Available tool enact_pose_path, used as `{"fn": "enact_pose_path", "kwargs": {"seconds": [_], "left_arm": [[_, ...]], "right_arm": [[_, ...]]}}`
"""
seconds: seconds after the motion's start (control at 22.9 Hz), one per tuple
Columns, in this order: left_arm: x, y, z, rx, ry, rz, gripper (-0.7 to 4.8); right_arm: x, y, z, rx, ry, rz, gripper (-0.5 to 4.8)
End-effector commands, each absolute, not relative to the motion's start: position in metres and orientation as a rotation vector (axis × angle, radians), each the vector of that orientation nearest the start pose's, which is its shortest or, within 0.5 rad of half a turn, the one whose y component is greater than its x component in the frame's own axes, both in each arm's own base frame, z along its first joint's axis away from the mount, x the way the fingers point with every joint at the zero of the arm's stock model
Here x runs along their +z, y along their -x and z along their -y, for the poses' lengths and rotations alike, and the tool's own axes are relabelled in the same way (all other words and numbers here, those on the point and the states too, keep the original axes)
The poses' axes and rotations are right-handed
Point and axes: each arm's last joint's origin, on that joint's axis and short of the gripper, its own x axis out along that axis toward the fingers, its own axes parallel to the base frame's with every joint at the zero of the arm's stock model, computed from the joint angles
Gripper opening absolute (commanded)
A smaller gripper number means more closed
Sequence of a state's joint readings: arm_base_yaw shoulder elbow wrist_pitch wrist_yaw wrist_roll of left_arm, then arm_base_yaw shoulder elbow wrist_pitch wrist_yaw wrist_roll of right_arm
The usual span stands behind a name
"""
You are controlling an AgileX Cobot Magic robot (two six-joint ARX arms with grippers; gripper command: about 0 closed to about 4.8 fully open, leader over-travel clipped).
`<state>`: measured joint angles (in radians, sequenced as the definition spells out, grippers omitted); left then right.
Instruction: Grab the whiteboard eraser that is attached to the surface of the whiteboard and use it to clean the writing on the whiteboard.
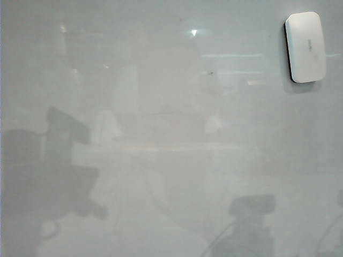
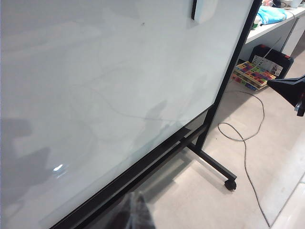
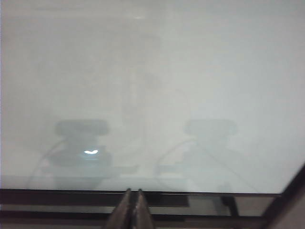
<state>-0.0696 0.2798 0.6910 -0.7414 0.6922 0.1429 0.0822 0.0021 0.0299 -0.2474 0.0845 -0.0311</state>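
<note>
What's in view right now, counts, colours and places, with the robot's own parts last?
whiteboard: one, glossy pale grey-white, fills the exterior view; black frame and wheeled stand show in the left wrist view
whiteboard eraser: one, white with dark edge, stuck to the board's upper right in the exterior view
writing: none visible; only a tiny dark speck on the board
cable: one, grey, on the floor beside the stand
colourful box: one, multicoloured, on the floor beyond the stand
left gripper: only a blurred dark part shows, near the board's lower frame; state unclear
right gripper: shut, empty, by the board's bottom edge
</note>
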Motion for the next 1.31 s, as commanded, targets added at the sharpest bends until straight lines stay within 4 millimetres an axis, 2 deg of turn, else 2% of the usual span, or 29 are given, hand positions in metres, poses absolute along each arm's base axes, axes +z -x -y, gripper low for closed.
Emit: {"fn": "enact_pose_path", "kwargs": {"seconds": [0.04, 0.57, 0.74, 0.87, 1.05, 1.31], "left_arm": [[0.302, -0.05, 0.022, -0.779, -0.038, -0.252, -0.03], [0.302, -0.05, 0.022, -0.776, -0.038, -0.252, -0.03], [0.298, -0.044, 0.022, -0.782, -0.05, -0.222, -0.03], [0.284, -0.049, 0.021, -0.708, -0.15, -0.035, -0.05], [0.265, -0.06, 0.019, -0.642, -0.185, 0.153, -0.05], [0.23, -0.079, 0.011, -0.325, -0.113, 0.147, -0.05]], "right_arm": [[0.15, -0.094, -0.003, -0.043, 0.054, -0.214, -0.05], [0.15, -0.094, -0.003, -0.038, 0.052, -0.214, -0.05], [0.15, -0.094, -0.003, -0.039, 0.052, -0.214, -0.05], [0.15, -0.094, -0.003, -0.039, 0.052, -0.214, -0.05], [0.15, -0.094, -0.003, -0.039, 0.052, -0.214, -0.05], [0.15, -0.094, -0.003, -0.039, 0.053, -0.214, -0.05]]}}
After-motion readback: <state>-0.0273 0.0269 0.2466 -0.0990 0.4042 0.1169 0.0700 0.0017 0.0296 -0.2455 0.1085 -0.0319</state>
